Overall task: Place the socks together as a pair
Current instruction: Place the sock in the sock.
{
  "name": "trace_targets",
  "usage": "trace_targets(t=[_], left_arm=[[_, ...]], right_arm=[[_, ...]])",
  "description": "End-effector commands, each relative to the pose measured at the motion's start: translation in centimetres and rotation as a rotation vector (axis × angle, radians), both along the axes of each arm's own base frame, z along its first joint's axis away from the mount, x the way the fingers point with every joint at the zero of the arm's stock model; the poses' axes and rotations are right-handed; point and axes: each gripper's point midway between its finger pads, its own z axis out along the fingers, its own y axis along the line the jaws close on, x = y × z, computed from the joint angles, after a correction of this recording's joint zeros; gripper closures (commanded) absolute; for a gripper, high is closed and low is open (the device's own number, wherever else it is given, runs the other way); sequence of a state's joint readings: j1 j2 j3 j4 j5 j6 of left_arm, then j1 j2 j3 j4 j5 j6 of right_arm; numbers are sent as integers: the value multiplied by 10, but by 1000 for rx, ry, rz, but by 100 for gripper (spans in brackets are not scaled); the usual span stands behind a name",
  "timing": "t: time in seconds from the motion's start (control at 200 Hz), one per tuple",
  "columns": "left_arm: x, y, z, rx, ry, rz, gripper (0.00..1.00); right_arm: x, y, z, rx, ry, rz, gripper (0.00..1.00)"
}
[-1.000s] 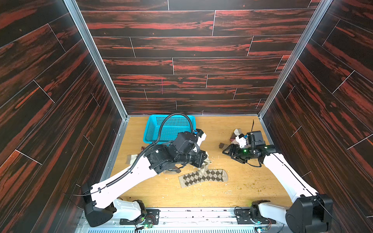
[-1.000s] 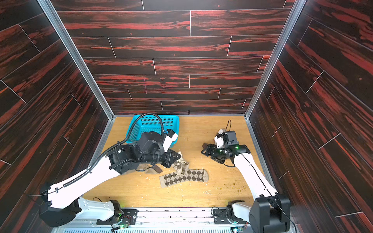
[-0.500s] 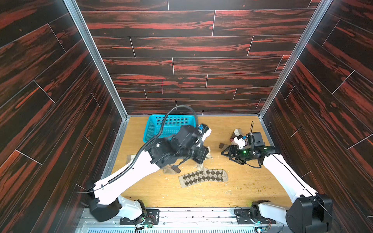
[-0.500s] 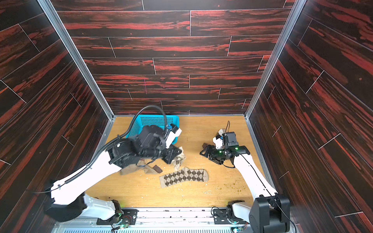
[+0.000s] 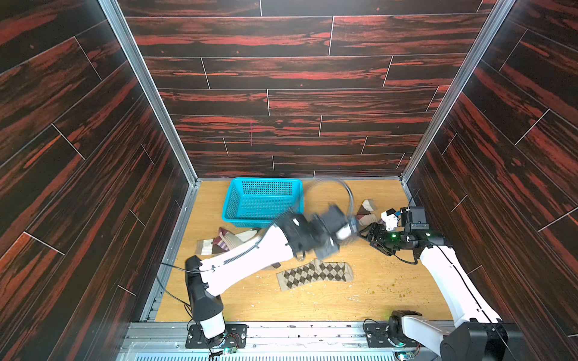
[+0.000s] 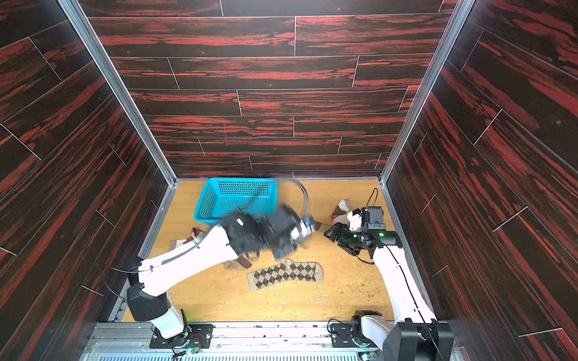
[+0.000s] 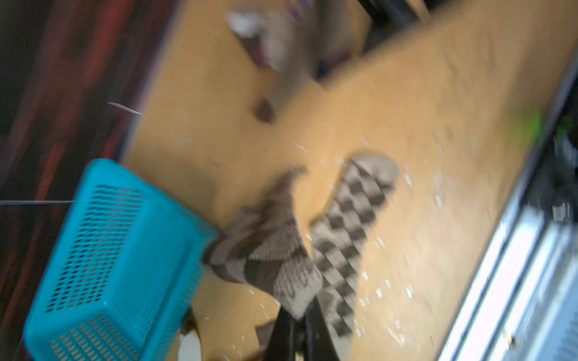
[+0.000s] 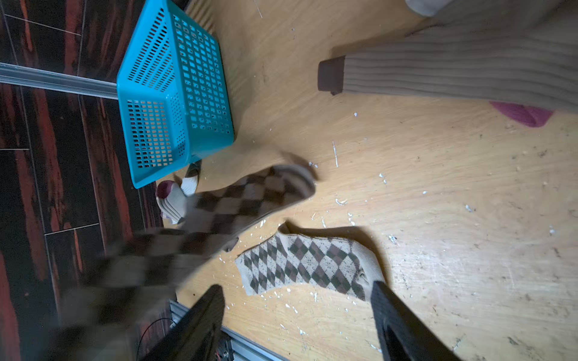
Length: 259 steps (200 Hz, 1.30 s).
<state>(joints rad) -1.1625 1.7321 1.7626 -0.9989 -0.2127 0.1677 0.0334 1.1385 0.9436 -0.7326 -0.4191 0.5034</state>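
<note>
High above the table [image 5: 375, 297], the left gripper [image 7: 298, 314] pinches an argyle sock [image 7: 269, 250], not yet on its mate [image 5: 314, 275] lower centre; right gripper [image 8: 297, 289] gapes empty.

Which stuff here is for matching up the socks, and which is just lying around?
For the job: held argyle sock, pinched by the left gripper; flat argyle sock; striped socks; tan sock; right gripper, open.

Just lying about: blue basket; crumbs on the table.
</note>
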Motion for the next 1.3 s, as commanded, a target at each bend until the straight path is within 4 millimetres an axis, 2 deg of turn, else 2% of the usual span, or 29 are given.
trace_targets(t=[0.0, 0.06, 0.115, 0.215, 0.306, 0.406, 0.486, 0.596, 0.686, 0.767, 0.837, 0.872, 0.892, 0.907, 1.007, 1.097, 1.197, 1.293], left_arm=[[-44, 29, -45, 159, 1, -81, 96], [-63, 41, -67, 184, -11, -96, 96], [-73, 56, -85, 212, -40, -98, 96], [-76, 88, -112, 272, -47, -45, 96], [-76, 107, -128, 320, -56, -16, 96], [-77, 120, -146, 367, -55, -7, 96], [-76, 127, -155, 411, -71, -6, 98], [-75, 128, -162, 447, -72, -10, 96], [-76, 127, -161, 455, -63, 5, 89], [-72, 123, -149, 414, -74, 50, 76], [-68, 123, -134, 371, -91, 107, 58], [-68, 124, -128, 349, -81, 133, 43], [-68, 124, -124, 335, -71, 145, 30], [-69, 124, -123, 326, -63, 155, 25], [-73, 127, -111, 265, -25, 216, 23], [-68, 133, -98, 163, 13, 352, 22], [-66, 135, -94, -54, 222, 597, 22], [-71, 133, -100, -280, 432, 803, 22]], right_arm=[[-9, 1, -12, 11, 48, 11, 23], [-9, 3, -17, 24, 62, 11, 23], [-7, 6, -21, 44, 74, 17, 23], [-5, 15, -30, 94, 110, 42, 24], [-4, 23, -44, 104, 160, 71, 25], [-3, 42, -60, 92, 211, 143, 25], [0, 55, -75, 18, 250, 198, 26], [11, 59, -91, -71, 276, 214, 27], [18, 51, -104, -145, 285, 197, 27], [22, 47, -112, -180, 281, 205, 28], [25, 49, -116, -193, 268, 229, 28], [26, 51, -118, -189, 264, 244, 28], [26, 52, -119, -190, 263, 251, 29], [27, 52, -120, -191, 260, 254, 29], [26, 59, -122, -175, 249, 280, 29], [24, 66, -121, -150, 227, 301, 30], [23, 70, -121, -153, 204, 325, 30], [23, 73, -122, -164, 189, 354, 31]])
